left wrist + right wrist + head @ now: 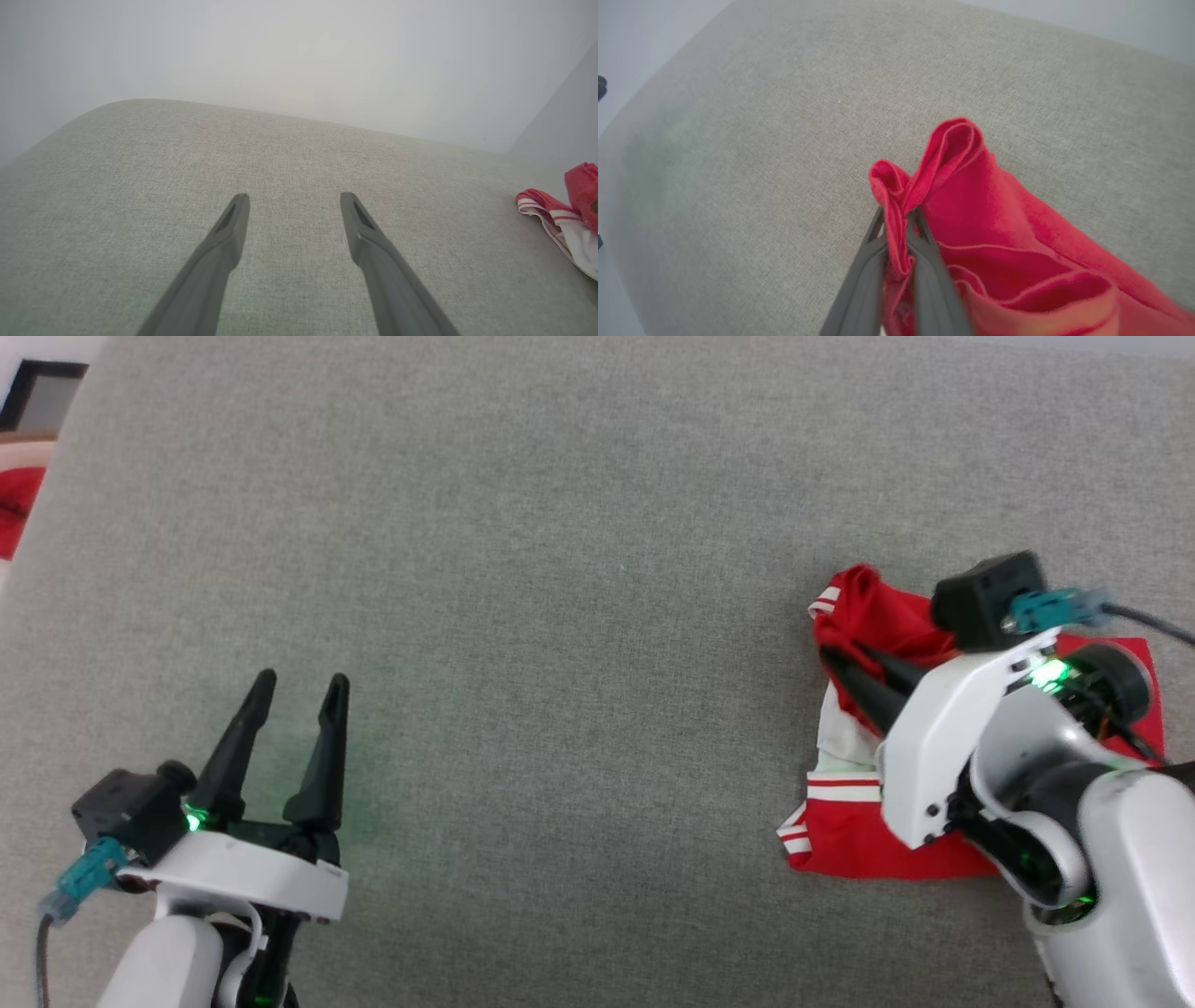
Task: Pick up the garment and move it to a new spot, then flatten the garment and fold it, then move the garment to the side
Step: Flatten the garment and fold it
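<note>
Grey woven upholstery carries everything, a broad soft surface running from the robot's near edge back to a pale wall.

Nearest, at the lower left of the head view, the left gripper hangs low over the fabric. Its two dark fingers are spread apart with nothing between them. Its wrist view shows only grey weave under and beyond the tips, with a scrap of red and striped cloth at the far right edge.

At the lower right, the right arm's white wrist housing and black wrist camera lie across the middle of the garment in the head view and hide much of it.

What shows of the garment is bunched at the right side of the surface, well apart from the left gripper, with a wide stretch of grey between them. It has a red body, a patch of white sleeve, and white-and-red striped trim along its left and near edges.

The right gripper is clamped on the shirt. Its fingers are pressed together on a ridge of red cloth at the garment's far left part. The pinched fold stands up in a peak just past the fingertips, while the rest spreads away to the right in the wrist view and rests on the upholstery.

Farthest off, beyond the surface's left edge, sit a red cloth sliver and a dark frame in the top corner.
</note>
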Controlling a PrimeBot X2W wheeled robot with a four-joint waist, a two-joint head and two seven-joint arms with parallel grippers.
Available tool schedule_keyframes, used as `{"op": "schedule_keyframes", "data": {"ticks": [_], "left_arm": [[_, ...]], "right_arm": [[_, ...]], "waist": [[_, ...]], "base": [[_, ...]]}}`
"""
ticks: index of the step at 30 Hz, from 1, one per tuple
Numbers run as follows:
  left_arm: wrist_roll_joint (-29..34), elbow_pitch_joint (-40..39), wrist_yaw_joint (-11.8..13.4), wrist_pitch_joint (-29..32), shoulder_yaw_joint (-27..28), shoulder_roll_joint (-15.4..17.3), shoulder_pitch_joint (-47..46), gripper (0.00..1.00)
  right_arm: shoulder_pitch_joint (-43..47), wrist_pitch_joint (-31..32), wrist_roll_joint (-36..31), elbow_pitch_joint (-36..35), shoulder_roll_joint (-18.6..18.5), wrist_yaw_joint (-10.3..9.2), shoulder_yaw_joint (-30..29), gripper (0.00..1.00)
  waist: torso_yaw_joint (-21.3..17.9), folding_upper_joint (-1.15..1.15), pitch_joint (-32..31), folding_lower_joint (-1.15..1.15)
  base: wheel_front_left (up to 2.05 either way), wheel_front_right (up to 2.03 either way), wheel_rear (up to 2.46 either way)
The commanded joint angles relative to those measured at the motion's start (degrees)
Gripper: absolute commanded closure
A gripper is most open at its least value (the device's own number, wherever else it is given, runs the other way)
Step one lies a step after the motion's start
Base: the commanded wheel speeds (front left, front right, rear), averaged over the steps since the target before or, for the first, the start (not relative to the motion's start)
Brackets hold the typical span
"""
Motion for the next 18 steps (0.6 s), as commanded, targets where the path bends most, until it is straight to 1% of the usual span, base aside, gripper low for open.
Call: {"op": "schedule_keyframes", "data": {"ticks": [1,7,8,9,10,11,12,18], "left_arm": [[-0.31,0.05,0.04,0.05,-0.02,-0.18,-0.36,0.0],[-0.68,0.49,0.04,0.05,-0.69,-0.4,-0.77,0.0],[-0.72,0.6,0.04,0.05,-0.69,-0.39,-0.77,0.0],[-0.75,0.71,0.04,0.05,-0.7,-0.35,-0.77,0.0],[-0.83,0.82,0.04,0.05,-0.69,-0.3,-0.75,0.0],[-0.9,0.92,0.04,0.05,-0.66,-0.2,-0.66,0.0],[-0.96,1.0,0.04,0.05,-0.66,-0.14,-0.57,0.0],[-0.76,1.1,0.04,0.05,-0.76,0.37,0.85,0.0]], "right_arm": [[-0.06,-0.35,-0.57,0.87,-0.01,-0.03,0.42,1.0],[-1.42,-4.31,-0.32,6.48,0.59,-0.03,2.0,1.0],[-1.42,-4.97,-0.06,7.1,0.74,-0.03,2.23,0.9],[-1.54,-5.67,0.13,7.65,0.85,-0.03,2.44,0.63],[-1.7,-6.22,0.44,8.08,0.99,-0.03,2.54,0.48],[-1.88,-6.64,0.83,8.44,1.06,-0.03,2.69,0.1],[-2.19,-7.29,1.07,8.42,0.89,-0.03,3.04,0.0],[-1.61,-10.14,3.2,8.22,-0.72,-0.03,3.95,0.0]], "waist": [[0.08,0.0,0.2,0.0],[0.09,0.0,0.44,0.0],[0.02,0.0,0.33,0.0],[-0.08,0.0,0.13,0.0],[-0.21,0.0,-0.12,0.0],[-0.38,0.0,-0.45,0.0],[-0.55,0.0,-0.78,0.0],[-2.18,0.0,-3.43,0.0]], "base": [[0.0,0.0,0.0],[0.0,0.0,0.0],[0.0,0.0,0.0],[0.0,0.0,0.0],[0.0,0.0,0.0],[0.0,0.0,0.0],[0.0,0.0,0.0],[0.0,0.0,0.0]]}}
